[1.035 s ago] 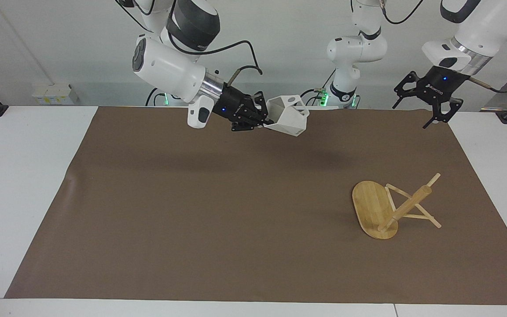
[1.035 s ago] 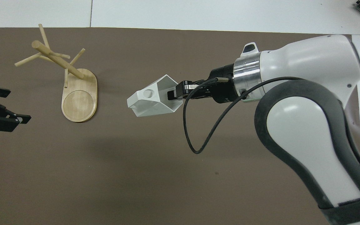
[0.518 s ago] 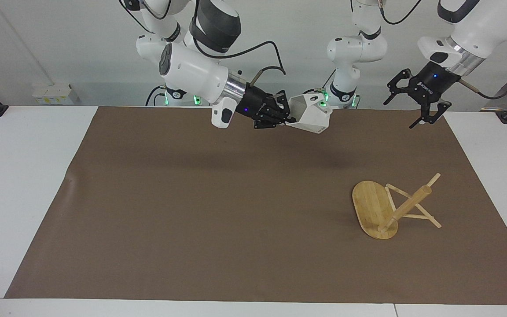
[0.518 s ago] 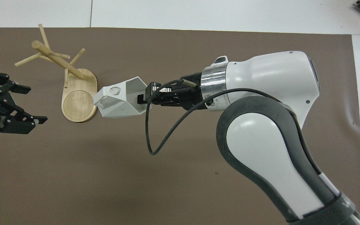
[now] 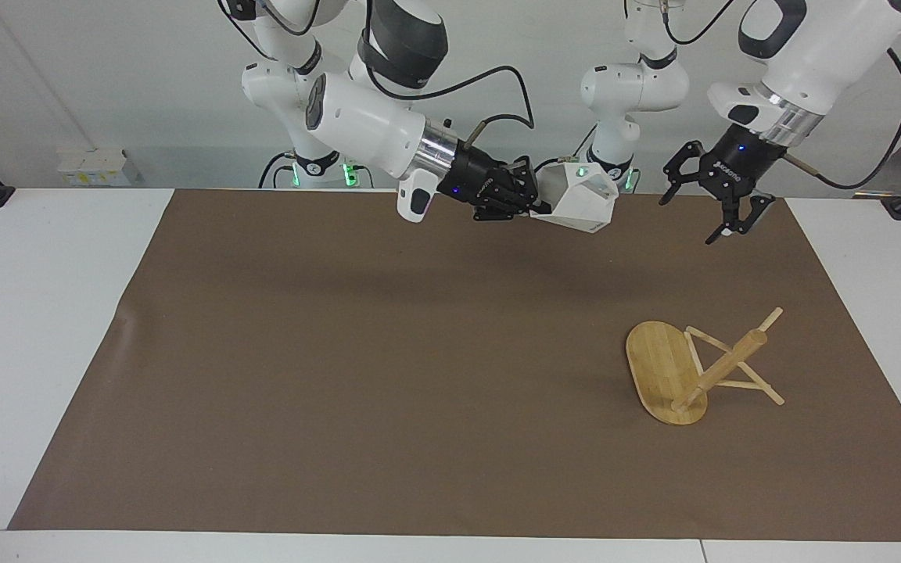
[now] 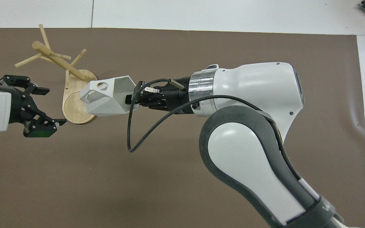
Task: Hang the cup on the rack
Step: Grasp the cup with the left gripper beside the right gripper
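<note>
Right pincer (image 5: 535,209) clamped on rim of cup (image 5: 580,200), held up in air on its side over brown mat (image 5: 357,352), nr rack, handle w/ round hole away from pincer; left pincer (image 5: 707,213) spread wide, holding nothing, over mat twd left arm's end; rack (image 5: 665,375) upright on mat, resting on base.
</note>
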